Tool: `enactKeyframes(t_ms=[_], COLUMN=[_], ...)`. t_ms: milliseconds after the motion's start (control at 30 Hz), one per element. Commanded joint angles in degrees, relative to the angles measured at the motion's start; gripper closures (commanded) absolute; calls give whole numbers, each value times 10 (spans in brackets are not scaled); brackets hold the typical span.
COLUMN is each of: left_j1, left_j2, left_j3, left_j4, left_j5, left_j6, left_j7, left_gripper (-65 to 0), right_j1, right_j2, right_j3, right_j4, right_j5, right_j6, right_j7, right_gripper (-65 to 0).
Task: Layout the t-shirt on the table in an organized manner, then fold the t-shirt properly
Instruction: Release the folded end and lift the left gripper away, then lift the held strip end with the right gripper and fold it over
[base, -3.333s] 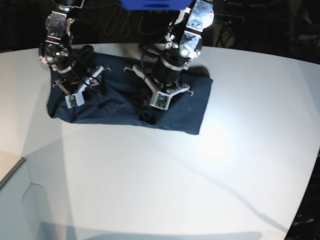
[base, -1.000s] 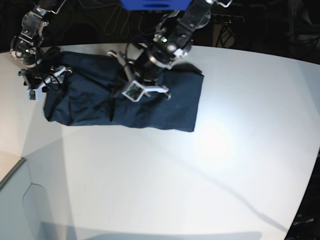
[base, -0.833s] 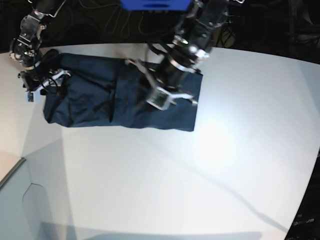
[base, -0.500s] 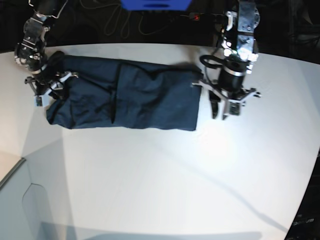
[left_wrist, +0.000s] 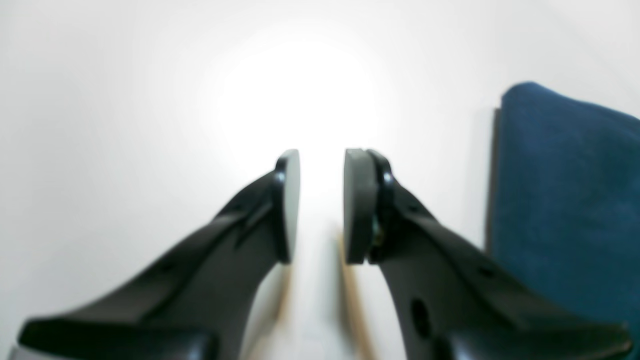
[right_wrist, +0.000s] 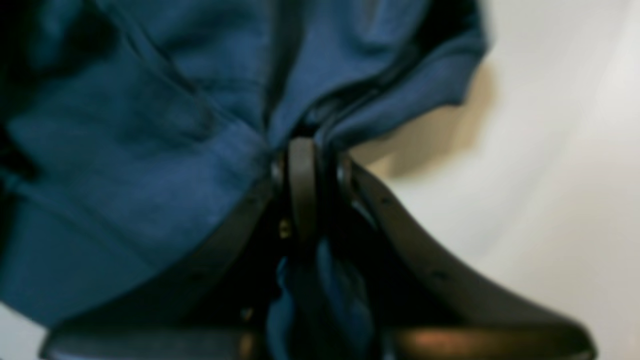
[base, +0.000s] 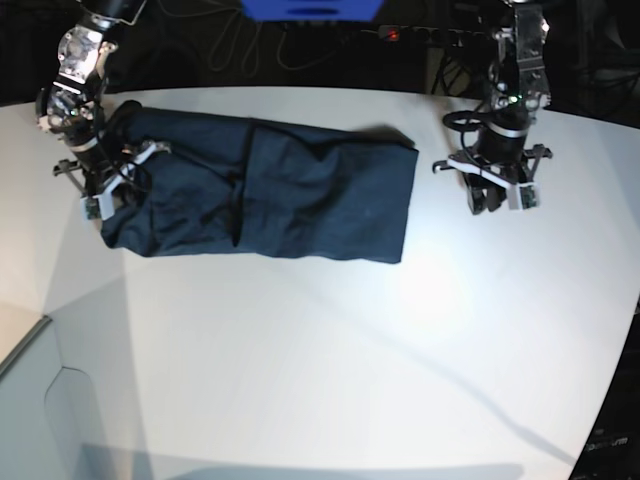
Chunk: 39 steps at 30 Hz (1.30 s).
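Right gripper (right_wrist: 312, 155) clamped on the t-shirt (right_wrist: 150, 125): fingers (right_wrist: 300, 190) drawn nearly together with a bunched fold of navy cloth squeezed between the pads, more cloth trailing back down between the two black fingers toward the wrist. Ahead of and to the left of that pinch, wrinkled blue fabric spreading out; to its right, a hemmed edge curling off above the bare white table (right_wrist: 550, 200), with a shadow under it. In the base view, same right gripper (base: 108, 185) seated at the far-left end of the t-shirt (base: 300, 200), cloth there gathered up around it. Left gripper (left_wrist: 320, 205) parted by a narrow gap, pads facing each other with only white table (left_wrist: 150, 100) visible between and beyond them, nothing held and nothing touched as far as can be seen; whether the tips rest on the surface or hang just above it cannot be told. Just to the right of that gripper in its wrist view, one edge of the t-shirt (left_wrist: 565, 200), apart from the fingers. In the base view, left gripper (base: 497, 197) standing off beyond the opposite end of the long, folded strip of cloth, near it but clear of it, with the garment stretched across the table (base: 350, 350) between the two pincers.
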Motion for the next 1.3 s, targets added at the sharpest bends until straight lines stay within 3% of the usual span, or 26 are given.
enactKeyframes(t_ms=[0, 200, 567, 933, 1267], left_j1=[-8, -37, -87, -79, -67], left_j2=[0, -3, 3, 3, 4], left_j3=[4, 54, 100, 102, 105], left_j4=[2, -47, -125, -122, -118], left_j5=[-4, -7, -8, -8, -13], left_j6=[-3, -3, -3, -3, -3], left_j7=[-14, -14, -15, -15, -15], left_gripper=[-149, -149, -149, -149, -149], right_j1=[6, -14, -92, -52, 6], right_j2=[0, -24, -24, -23, -23], right_j3=[-1, -31, -218, -405, -417], right_j4=[34, 140, 246, 212, 95], right_j5=[15, 15, 15, 14, 14], right_j6=[3, 3, 3, 3, 3], right_j7=[18, 18, 22, 18, 18], right_gripper=[0, 0, 0, 0, 0])
